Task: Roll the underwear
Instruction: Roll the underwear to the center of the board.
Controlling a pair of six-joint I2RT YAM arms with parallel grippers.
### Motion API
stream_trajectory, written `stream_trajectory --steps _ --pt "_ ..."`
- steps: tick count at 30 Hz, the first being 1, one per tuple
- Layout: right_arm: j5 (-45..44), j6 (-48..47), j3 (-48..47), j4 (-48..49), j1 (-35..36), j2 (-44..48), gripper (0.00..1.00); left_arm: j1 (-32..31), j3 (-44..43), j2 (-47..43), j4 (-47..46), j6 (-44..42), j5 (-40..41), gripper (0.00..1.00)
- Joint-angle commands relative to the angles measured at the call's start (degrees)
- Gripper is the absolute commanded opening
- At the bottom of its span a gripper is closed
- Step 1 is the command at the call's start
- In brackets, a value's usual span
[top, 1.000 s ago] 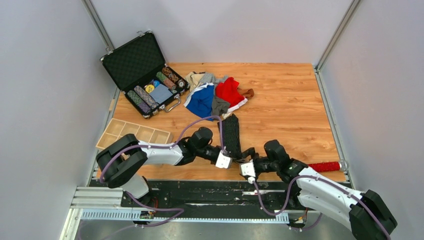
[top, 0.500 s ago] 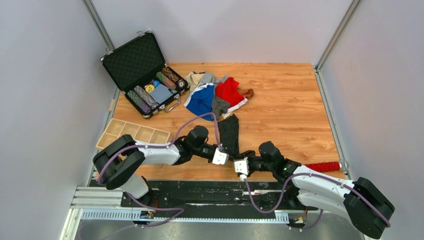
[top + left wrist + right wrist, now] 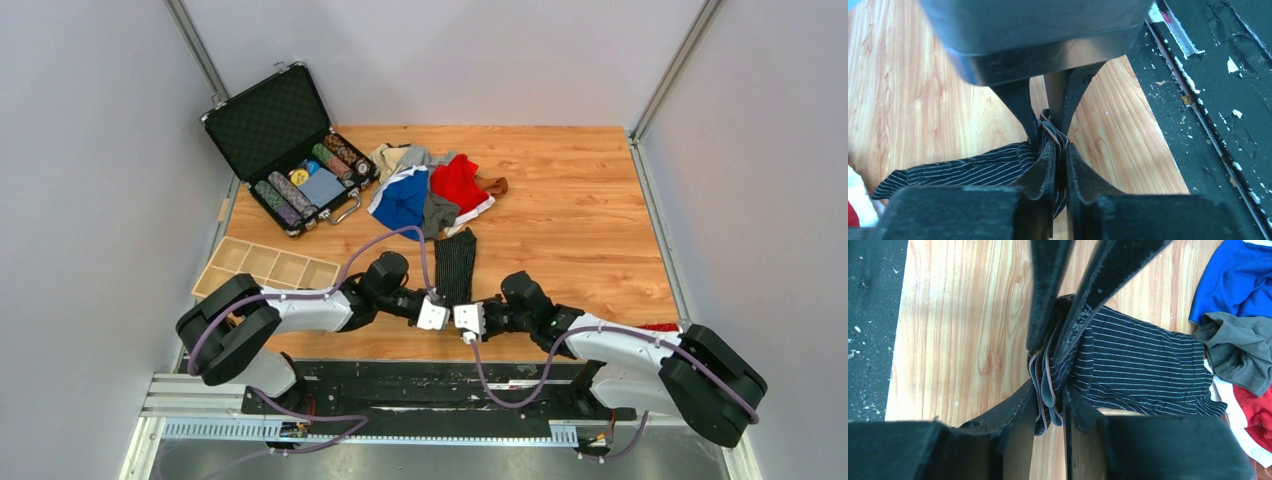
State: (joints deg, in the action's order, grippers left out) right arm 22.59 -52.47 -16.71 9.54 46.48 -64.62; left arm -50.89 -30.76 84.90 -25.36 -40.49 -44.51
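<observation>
Wide shot first: the wooden surface (image 3: pixel 580 200) is carrying a heap of coloured underwear (image 3: pixel 430 190) at the far side. One pair is pulled out of it, the black striped underwear (image 3: pixel 459 262), lying lengthwise from just beside the heap down toward the arms. Both arms are reaching in low and meeting at its near end.

This looks like the very start of the roll. The left hand (image 3: pixel 1060 155) is clamping down on the near hem, fingers together on a bunched wad of cloth. The right hand (image 3: pixel 1050 400) is biting the same wad from the opposite side, jaws still closing on it. By my reading, the next move is asking both wrists to turn that pinched edge over and walk it toward the far end in step, or the roll will be going crooked.

From above, the camera housings are hiding the fingers, so the grip is not readable there. The wrist cameras are filling that in, showing several layers of hem stacked between the pads, with a thin orange-brown trim (image 3: pixel 1045 375) peeking out. The right wrist is also catching the grey piece (image 3: pixel 1238 345) and the blue one (image 3: pixel 1233 280) just past the far corner. The left wrist is showing the rest of the stripes trailing flat.
</observation>
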Motion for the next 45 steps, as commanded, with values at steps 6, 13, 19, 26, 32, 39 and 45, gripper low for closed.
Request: stream_trajectory --steps 6,13,19,26,32,39,45 --pt "8.60 3.62 -12.50 -22.98 -0.11 1.19 0.06 0.07 5.06 -14.13 4.93 -3.77 8.79 0.69" --pt "19.92 4.48 -21.56 -41.03 -1.69 -5.92 0.00 0.14 7.03 -36.79 27.82 -6.34 16.22 0.77" --pt "20.55 1.51 -28.13 -47.68 -2.01 -15.93 0.00 0.09 6.72 -48.07 39.63 -5.77 19.48 0.78" --pt "19.71 -5.42 -35.81 -53.68 -1.66 -23.43 0.01 0.14 8.94 -47.85 44.03 -12.63 18.29 0.73" --pt "21.99 -9.32 -48.33 -67.34 -1.66 -36.39 0.02 0.09 11.38 -47.69 42.11 -17.53 20.18 0.73" --pt "24.82 -7.63 -60.36 -77.84 -3.01 -53.55 0.00 0.06 9.53 -49.03 40.77 -18.17 18.51 0.73" --pt "25.17 -4.34 -62.89 -77.83 -4.27 -60.80 0.00 0.01 8.19 -44.89 36.95 -20.76 12.01 0.71"
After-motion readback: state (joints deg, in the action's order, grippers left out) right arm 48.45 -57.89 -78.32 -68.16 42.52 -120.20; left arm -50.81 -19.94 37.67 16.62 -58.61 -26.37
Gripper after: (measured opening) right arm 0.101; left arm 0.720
